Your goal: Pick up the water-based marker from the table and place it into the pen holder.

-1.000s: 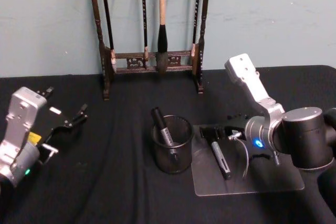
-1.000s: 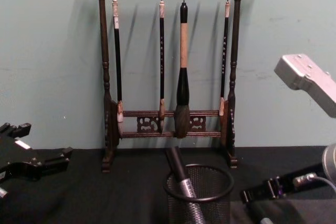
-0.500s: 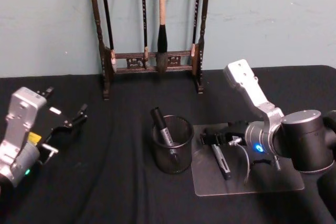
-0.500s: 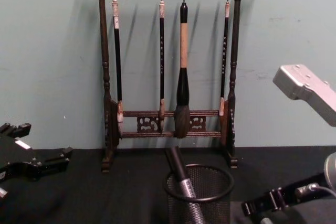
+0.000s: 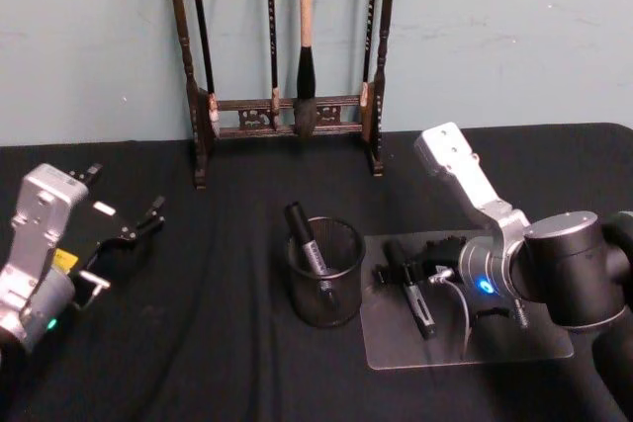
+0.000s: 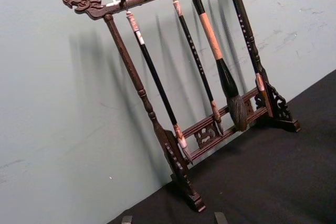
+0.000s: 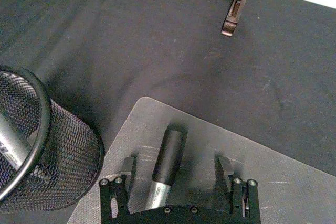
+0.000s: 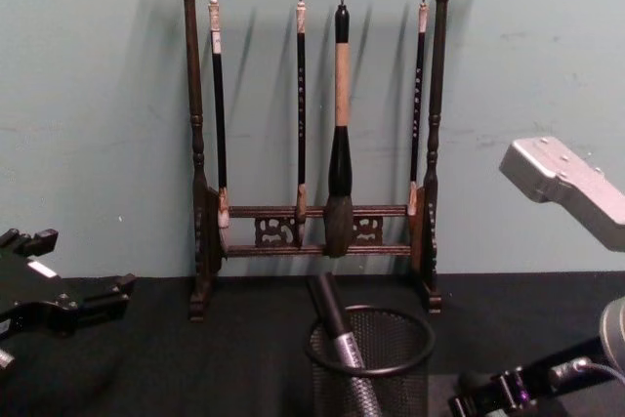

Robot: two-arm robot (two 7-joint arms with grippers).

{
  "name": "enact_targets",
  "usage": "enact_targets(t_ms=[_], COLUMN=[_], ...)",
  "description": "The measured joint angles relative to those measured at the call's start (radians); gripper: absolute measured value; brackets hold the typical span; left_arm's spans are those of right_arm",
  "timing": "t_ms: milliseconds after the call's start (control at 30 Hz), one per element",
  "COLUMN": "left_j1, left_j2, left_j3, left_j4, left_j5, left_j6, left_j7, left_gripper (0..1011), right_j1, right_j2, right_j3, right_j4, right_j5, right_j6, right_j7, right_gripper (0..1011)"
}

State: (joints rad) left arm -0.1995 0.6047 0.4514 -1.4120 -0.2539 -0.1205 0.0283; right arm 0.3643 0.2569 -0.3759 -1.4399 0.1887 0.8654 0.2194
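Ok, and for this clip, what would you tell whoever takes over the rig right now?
Right tool: open, low over the grey patch, straddling the marker that lies on it, not closed on it.
Left tool: open, parked at the left of the table.
Pen holder: stands just left of the patch, with another marker leaning inside.
Done: approach and alignment.
Left: close on the marker, lift, carry it over, drop it into the pen holder.

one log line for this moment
right gripper open, straddling marker on table, not yet gripped | pen holder alongside | left gripper parked, open
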Motion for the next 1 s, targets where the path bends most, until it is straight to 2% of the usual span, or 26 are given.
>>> enact_targets(t_ms=[400,967,1000], left_j1=[0.0,0.0,0.0], left_j2=[0.0,0.0,0.0], left_j3=[0.0,0.0,0.0], left_j4=[0.0,0.0,0.0], left_j5=[0.0,0.0,0.0], left_j6=[0.0,0.0,0.0], left_j7=[0.0,0.0,0.0], left_gripper=[1009,1009,1009], right_j1=[-0.001,-0.001,-0.001], right_j2=[-0.007,-0.007,-0.006], right_j3=[0.005,0.005,0.005], right_j4=[0.01,0.01,0.01], right_j5=[-0.038,-0.037,-0.037], right_j6=[0.008,0.008,0.008], right_j7=[0.038,0.037,0.037], right_gripper=[1003,1002,964])
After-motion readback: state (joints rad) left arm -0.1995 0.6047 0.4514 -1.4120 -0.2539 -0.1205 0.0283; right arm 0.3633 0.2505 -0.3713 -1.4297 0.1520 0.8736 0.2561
